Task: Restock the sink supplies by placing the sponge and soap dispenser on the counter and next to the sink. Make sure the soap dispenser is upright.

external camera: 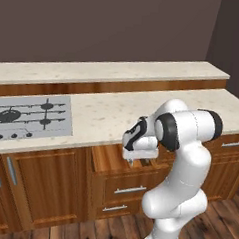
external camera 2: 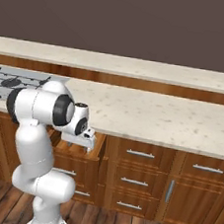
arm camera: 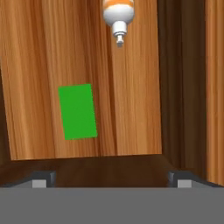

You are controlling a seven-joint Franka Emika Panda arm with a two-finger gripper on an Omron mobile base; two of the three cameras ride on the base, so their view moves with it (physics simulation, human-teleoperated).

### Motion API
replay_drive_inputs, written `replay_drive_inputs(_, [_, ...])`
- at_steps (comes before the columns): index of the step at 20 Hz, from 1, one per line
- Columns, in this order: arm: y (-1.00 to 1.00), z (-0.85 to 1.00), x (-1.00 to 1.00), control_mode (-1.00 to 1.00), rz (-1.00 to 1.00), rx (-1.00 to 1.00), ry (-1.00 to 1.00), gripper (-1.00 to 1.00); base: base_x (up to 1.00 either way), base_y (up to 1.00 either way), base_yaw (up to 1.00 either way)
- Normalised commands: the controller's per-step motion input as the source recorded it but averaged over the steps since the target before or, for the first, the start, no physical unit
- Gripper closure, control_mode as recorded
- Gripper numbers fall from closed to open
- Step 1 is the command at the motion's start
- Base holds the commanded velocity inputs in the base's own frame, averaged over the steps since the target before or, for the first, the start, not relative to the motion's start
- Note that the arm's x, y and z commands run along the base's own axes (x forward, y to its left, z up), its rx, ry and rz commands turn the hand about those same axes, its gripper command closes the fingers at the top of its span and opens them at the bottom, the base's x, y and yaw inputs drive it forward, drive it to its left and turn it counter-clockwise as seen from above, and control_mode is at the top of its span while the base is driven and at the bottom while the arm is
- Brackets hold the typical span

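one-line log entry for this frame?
phase: reach into open drawer | gripper: open, above drawer floor | sponge: flat in drawer | soap dispenser: lying in drawer | held: nothing

Grey stovetop (external camera: 30, 117) with black burner grates and small front knobs, set flush in the worktop. Right of the stovetop and lower, an open wooden drawer (external camera: 109, 160) pulled out from brown cabinets (external camera 2: 174, 184) with metal bar handles. Below the stovetop, plank wood floor (external camera: 84, 234); behind it, a dark wall (external camera: 107, 25).
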Motion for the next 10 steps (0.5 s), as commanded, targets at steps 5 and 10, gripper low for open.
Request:
replay_drive_inputs(5, [0.09,-0.36,0.06,-1.00,0.00,0.00,0.04,-1.00,0.00,0.00,0.00])
replay_drive_inputs(10, [0.01,-0.42,-0.30,-1.00,-0.02,0.00,0.02,-1.00,0.00,0.00,0.00])
